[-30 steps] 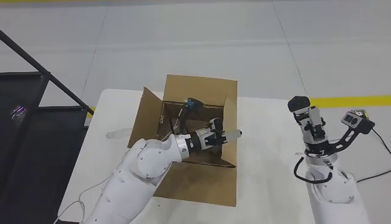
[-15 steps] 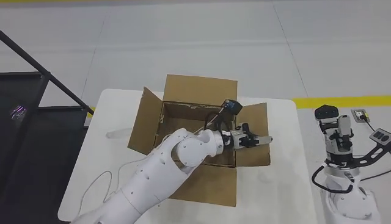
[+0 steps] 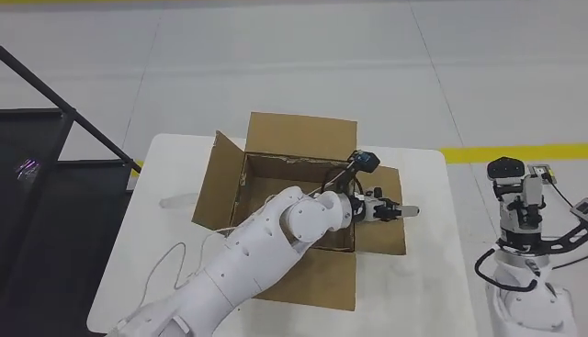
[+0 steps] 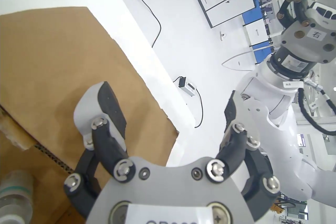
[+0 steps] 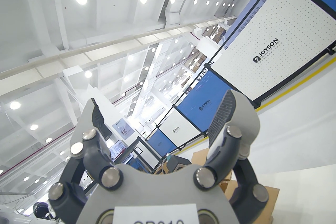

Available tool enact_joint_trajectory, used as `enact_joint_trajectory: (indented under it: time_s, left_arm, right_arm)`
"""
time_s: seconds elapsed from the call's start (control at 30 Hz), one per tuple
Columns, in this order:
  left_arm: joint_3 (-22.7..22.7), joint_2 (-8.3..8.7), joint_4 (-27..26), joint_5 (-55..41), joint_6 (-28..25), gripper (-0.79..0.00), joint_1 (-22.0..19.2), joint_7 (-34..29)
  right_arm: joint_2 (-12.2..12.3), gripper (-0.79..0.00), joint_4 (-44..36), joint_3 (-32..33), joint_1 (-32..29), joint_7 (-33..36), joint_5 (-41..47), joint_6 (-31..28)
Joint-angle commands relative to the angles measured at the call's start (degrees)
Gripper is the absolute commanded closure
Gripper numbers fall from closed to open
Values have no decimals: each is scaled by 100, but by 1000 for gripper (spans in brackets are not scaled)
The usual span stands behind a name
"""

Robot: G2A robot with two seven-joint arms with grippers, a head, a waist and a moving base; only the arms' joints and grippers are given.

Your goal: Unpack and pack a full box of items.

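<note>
Box: The brown cardboard box [image 3: 301, 135] sits in the middle of the white table [image 3: 418, 286], its flaps spread. A clear plastic container [image 4: 13, 191] lies just inside its wall.

Left arm: It has swung from inside the box across to the box's right side. The left gripper [image 3: 409, 211] now reaches just past the flap's outer edge, fingers spread wide and holding nothing.

Right flap: The box's right-hand cardboard flap [image 3: 381, 222], standing upright a second ago, now lies folded outward and nearly flat beneath that gripper.

Right arm: It has drawn back to the right, beyond the table's edge. The right gripper [image 5: 162, 104] points upward, fingers wide apart and empty.

Meaning: The opening looks fully cleared on that side, so unpacking can likely begin. No item is out yet.
</note>
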Motion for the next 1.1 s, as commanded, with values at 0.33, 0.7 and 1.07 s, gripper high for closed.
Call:
enact_joint_trajectory:
  time_s: [0.33,0.7,1.07]
  left_arm:
    - [-1867,706,-2064,800,160,-785,988,-59]
    - [-3447,1153,-4046,1433,720,-785,2307,-487]
    - [-3444,1148,-4100,1367,705,-785,2377,-369]
  right_arm:
    - [64,-785,-413,-322,520,586,-858,257]
    - [114,-785,-438,-813,954,1387,-1322,648]
    - [122,-785,-546,-877,960,1477,-1423,640]
